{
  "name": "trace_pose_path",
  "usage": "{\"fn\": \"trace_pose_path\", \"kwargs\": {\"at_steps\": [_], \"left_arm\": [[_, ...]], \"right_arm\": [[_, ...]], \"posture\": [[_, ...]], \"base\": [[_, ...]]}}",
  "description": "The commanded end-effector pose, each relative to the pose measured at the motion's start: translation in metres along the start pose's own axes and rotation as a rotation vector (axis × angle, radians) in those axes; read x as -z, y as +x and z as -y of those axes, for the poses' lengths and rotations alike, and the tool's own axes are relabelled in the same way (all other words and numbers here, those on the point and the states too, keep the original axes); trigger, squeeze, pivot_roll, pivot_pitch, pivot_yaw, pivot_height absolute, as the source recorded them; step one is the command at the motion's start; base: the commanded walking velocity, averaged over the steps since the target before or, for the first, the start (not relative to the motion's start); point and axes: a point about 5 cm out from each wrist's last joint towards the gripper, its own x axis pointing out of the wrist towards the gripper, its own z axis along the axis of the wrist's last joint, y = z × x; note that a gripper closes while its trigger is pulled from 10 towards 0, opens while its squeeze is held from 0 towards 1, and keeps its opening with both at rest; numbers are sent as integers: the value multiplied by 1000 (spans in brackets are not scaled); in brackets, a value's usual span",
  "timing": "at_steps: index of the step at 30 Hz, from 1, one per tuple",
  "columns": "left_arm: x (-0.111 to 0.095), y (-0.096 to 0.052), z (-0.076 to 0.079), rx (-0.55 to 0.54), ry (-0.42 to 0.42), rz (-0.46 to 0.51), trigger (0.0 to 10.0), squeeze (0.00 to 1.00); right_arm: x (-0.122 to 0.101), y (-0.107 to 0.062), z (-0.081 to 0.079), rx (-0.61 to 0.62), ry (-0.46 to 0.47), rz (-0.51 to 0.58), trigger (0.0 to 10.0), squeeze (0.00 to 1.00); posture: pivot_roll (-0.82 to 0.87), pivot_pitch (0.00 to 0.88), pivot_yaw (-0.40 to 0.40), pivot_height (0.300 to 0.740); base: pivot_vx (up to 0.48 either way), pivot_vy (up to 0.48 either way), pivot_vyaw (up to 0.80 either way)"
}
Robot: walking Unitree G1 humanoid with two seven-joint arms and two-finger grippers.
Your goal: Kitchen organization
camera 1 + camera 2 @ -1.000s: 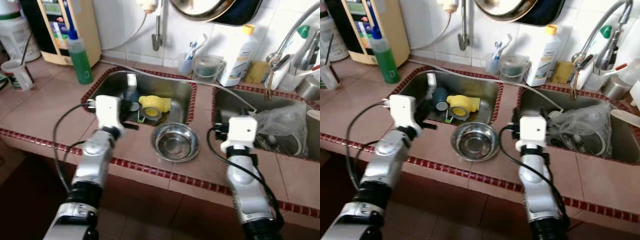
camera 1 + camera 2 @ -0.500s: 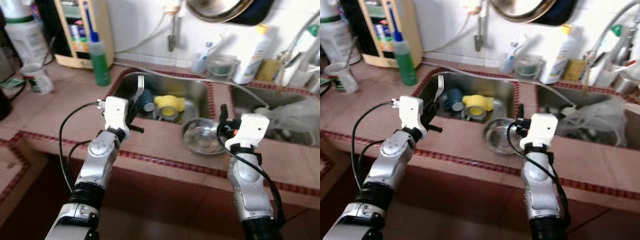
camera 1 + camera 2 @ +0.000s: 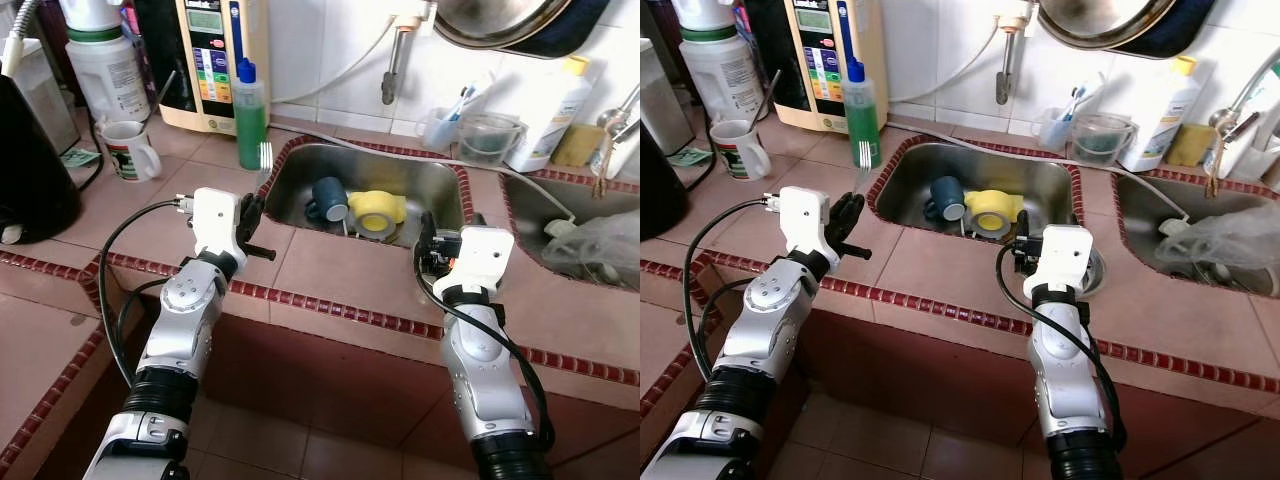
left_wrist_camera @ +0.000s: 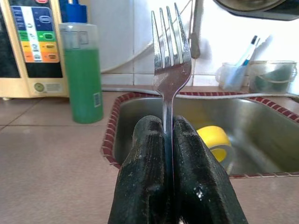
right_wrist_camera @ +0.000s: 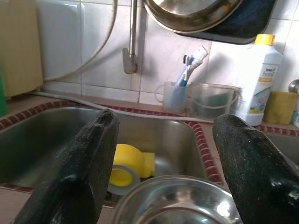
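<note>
My left gripper [image 4: 169, 135] is shut on a steel fork [image 4: 170, 56], held upright with its tines up. It hovers over the counter by the left rim of the steel sink [image 3: 300, 150]; the fork [image 3: 265, 155] shows there in front of the green bottle. A dark blue cup [image 3: 328, 193] and a yellow cup [image 3: 375, 210] lie in the sink. My right gripper [image 5: 168, 154] is open, level with the counter in front of the sink. A steel bowl [image 5: 177, 200] sits right before its fingers [image 5: 88, 158], partly hidden behind the wrist [image 3: 1060, 255] in the eye views.
A green soap bottle [image 3: 250, 115], a white mug [image 3: 125, 150] and a water purifier [image 3: 210, 60] stand at the back left. A black appliance [image 3: 30, 160] is at the far left. A second sink with a plastic bag [image 3: 600, 255] lies to the right. Pans [image 3: 510, 15] hang above.
The whole view has shifted, so the camera has backed off and turned left. The fork, still gripped, has come up from the sink's edge to stand over the counter. The right gripper stays open.
</note>
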Motion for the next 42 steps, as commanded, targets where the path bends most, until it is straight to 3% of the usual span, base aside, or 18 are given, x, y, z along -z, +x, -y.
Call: {"fn": "trace_pose_path", "kwargs": {"at_steps": [1, 4, 28, 37, 42], "left_arm": [[-4, 0, 2, 24, 16, 4, 10000, 0], [-3, 0, 4, 40, 45, 1, 10000, 0], [-4, -1, 9, 78, 46, 0, 10000, 0], [-5, 0, 11, 81, -31, 0, 10000, 0], [-1, -1, 15, 138, 27, -34, 10000, 0]], "right_arm": [[-1, 1, 3, 17, -11, -3, 10000, 0], [0, 2, 4, 23, -21, -7, 10000, 0], [0, 1, 1, 3, -27, -8, 10000, 0], [0, 0, -3, -29, -17, -11, 10000, 0], [2, -4, -7, -68, -5, -44, 10000, 0]], "posture": [[46, 0, -15, 740], [46, 0, -17, 740], [43, 0, -18, 740], [42, 0, -18, 740], [43, 0, -18, 740]], "base": [[0, 0, 0], [0, 0, 0], [383, 0, 0], [0, 0, 0], [0, 0, 0]]}}
